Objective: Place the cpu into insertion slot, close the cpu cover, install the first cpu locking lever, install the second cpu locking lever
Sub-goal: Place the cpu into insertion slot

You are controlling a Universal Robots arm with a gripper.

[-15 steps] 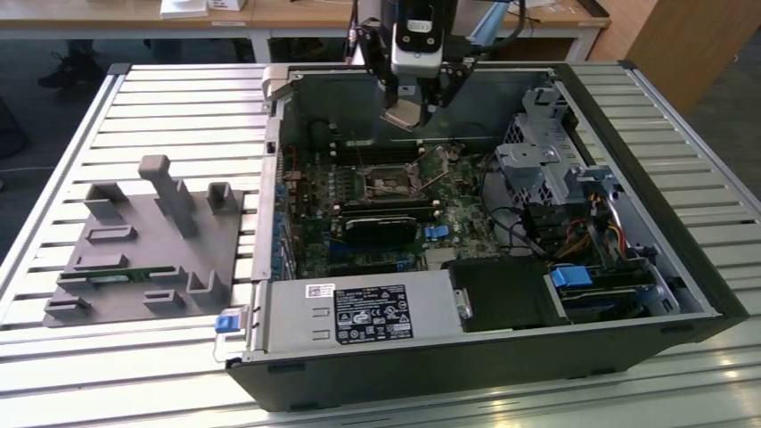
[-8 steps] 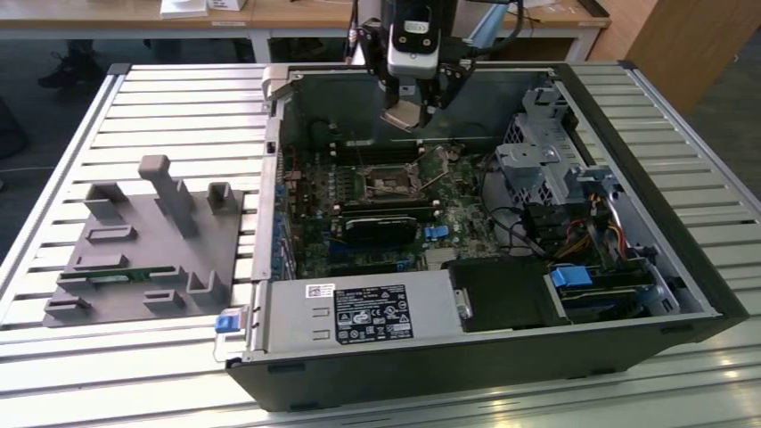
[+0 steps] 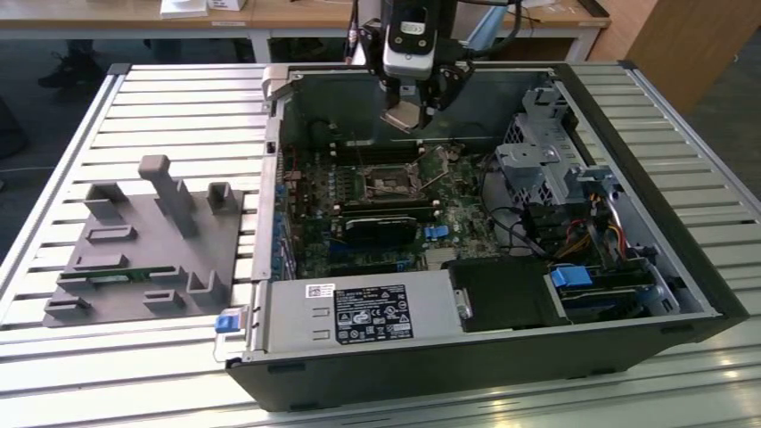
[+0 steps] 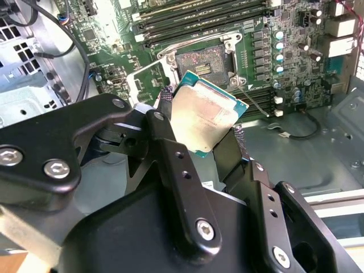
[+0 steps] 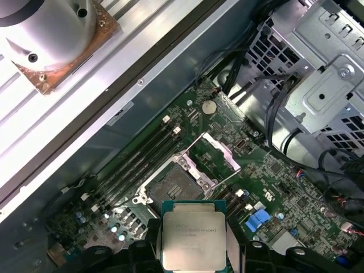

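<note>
Here, in the first step (placement), the gripper (image 4: 200, 122) clamped the cpu (image 5: 193, 236) by two opposite edges, tilted, above and apart from the bare insertion slot (image 5: 173, 185). Beyond it, the cpu cover (image 5: 227, 153) stood raised. Seating would call for levelling and squaring the chip.

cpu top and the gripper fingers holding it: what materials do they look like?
cpu: the top looks like pale grey metal with a dull sheen, on a green board edge. gripper fingers: matte black, fastened with screws; coated metal or plastic, can't tell which.
</note>
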